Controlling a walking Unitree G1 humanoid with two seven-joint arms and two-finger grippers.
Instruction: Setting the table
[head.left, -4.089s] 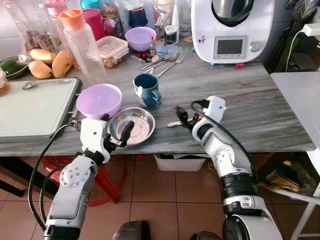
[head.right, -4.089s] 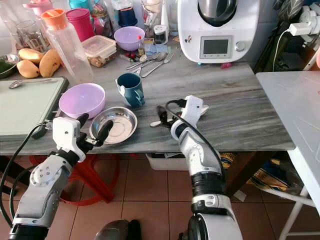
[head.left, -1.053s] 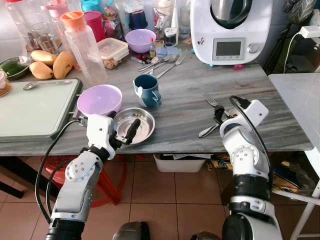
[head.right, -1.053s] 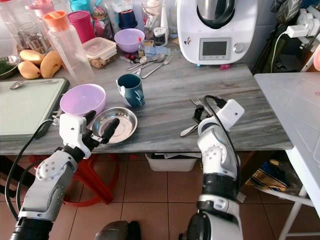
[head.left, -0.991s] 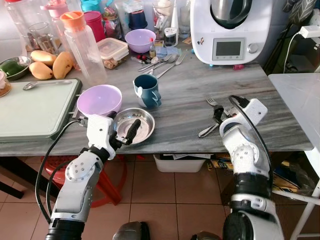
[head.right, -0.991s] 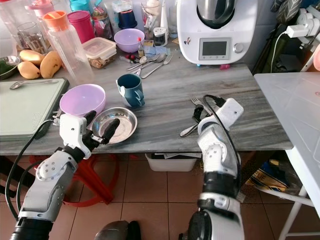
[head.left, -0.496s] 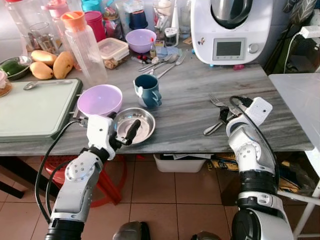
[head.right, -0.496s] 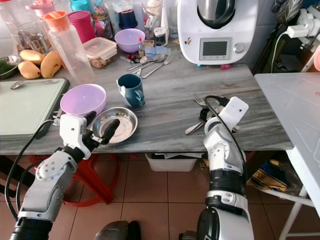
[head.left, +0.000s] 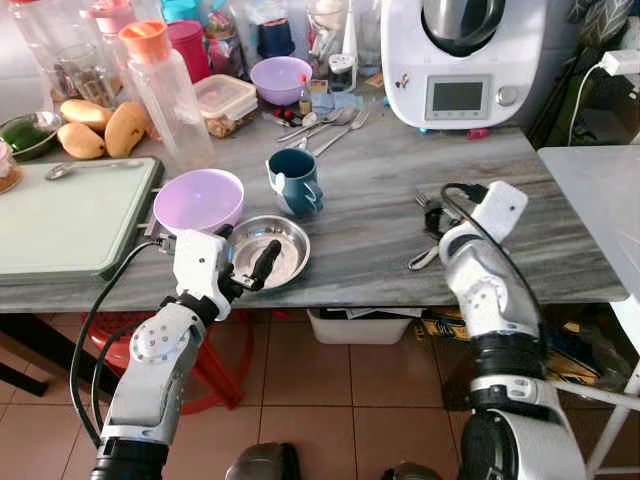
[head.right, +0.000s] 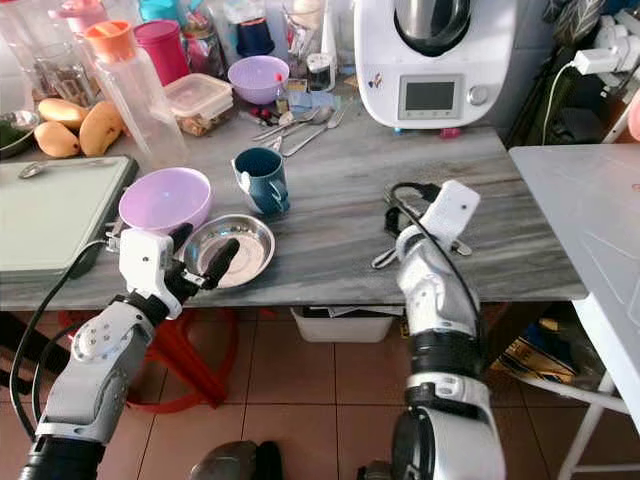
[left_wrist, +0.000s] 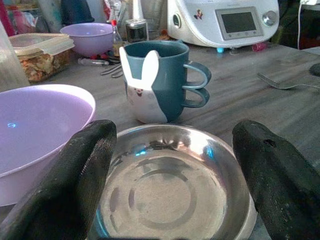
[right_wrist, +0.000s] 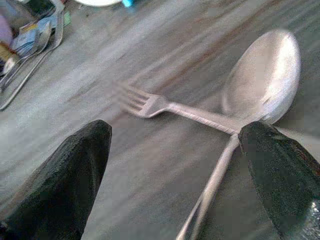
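The fork (right_wrist: 150, 105) and spoon (right_wrist: 262, 75) lie crossed on the gray tabletop (head.left: 380, 180) between the wide-open, empty right pincer (right_wrist: 175, 165), while the steel bowl (left_wrist: 175, 185) waits between the open, empty left pincer (left_wrist: 175, 165), so much is left.

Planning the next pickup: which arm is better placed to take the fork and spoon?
Right. The right gripper hangs open directly over the crossed fork and spoon; the left gripper faces the steel dish.

L gripper (left_wrist: 175, 165) open, R gripper (right_wrist: 175, 175) open – low

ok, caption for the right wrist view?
Open right gripper over a crossed fork and spoon on the table.
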